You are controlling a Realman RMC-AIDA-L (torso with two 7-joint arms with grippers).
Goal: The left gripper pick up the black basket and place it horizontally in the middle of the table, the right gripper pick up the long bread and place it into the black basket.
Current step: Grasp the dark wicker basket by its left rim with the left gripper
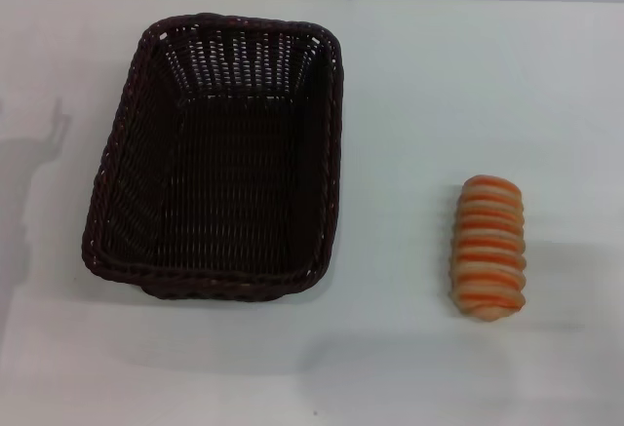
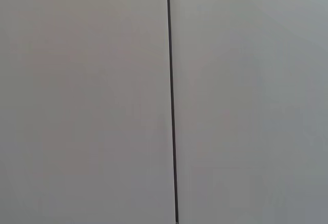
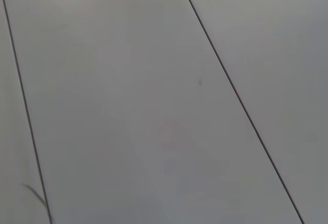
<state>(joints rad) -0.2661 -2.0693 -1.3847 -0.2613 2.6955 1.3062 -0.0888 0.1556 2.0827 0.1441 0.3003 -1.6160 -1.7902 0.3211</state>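
— What am I seeing from the head camera?
— The white worktop (image 1: 409,104) is carrying the black basket (image 1: 219,158), lying lengthwise left of centre, empty. The long bread (image 1: 487,246) is sitting well apart on its right.
— Claws?
— Neither is showing; I cannot tell their state.

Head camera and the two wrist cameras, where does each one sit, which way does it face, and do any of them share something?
Head view: on the robot's head, looking forward and down at the plain white table, the dark woven rectangular black basket and the striped oblong long bread; no arm or pincer shows.
Left wrist view: on the left wrist, facing a pale grey panel with one dark seam; no pincer shows.
Right wrist view: on the right wrist, facing similar seamed panels; no pincer shows.
Shared: both wrist views show only panelling.
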